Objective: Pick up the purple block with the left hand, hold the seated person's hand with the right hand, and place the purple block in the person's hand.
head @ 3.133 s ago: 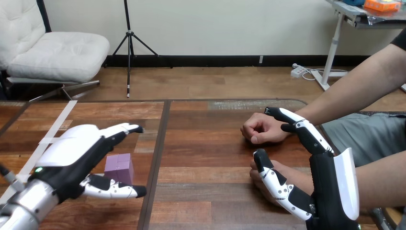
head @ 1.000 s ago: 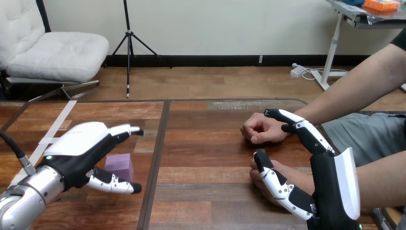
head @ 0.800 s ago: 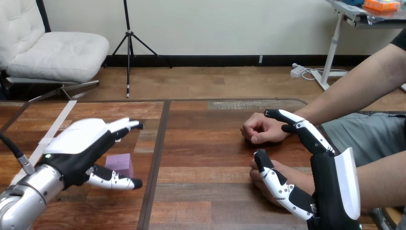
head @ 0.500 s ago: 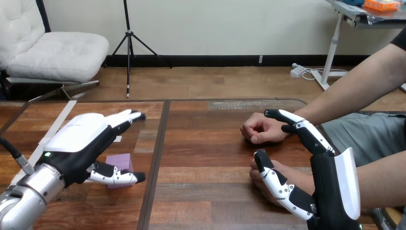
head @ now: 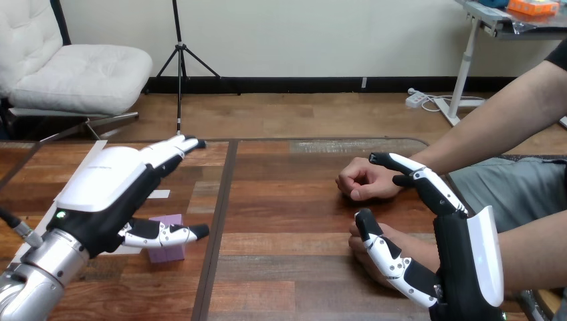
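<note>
The purple block (head: 166, 253) lies on the wooden table (head: 287, 200) at the lower left. My left hand (head: 100, 190) hovers over it, open, its fingers (head: 175, 148) stretched forward past the block and its thumb crossing in front of the block's upper part. At the right, my right hand (head: 461, 264) is open with its fingers bent. Those fingers reach beside the person's far hand (head: 361, 179), which rests as a fist on the table. The person's near hand (head: 394, 242) lies on the table between my right thumb and fingers, partly hidden by the thumb.
White tape strips (head: 67, 194) run across the table's left part, with a small tape piece (head: 159, 194) near the block. A dark seam (head: 222, 200) divides the tabletop. The person's forearms (head: 495, 127) come in from the right.
My left hand has risen and moved forward, its fingers now reaching farther up the table and its thumb crossing the block. The block, my right hand and the person's hands have stayed put.
</note>
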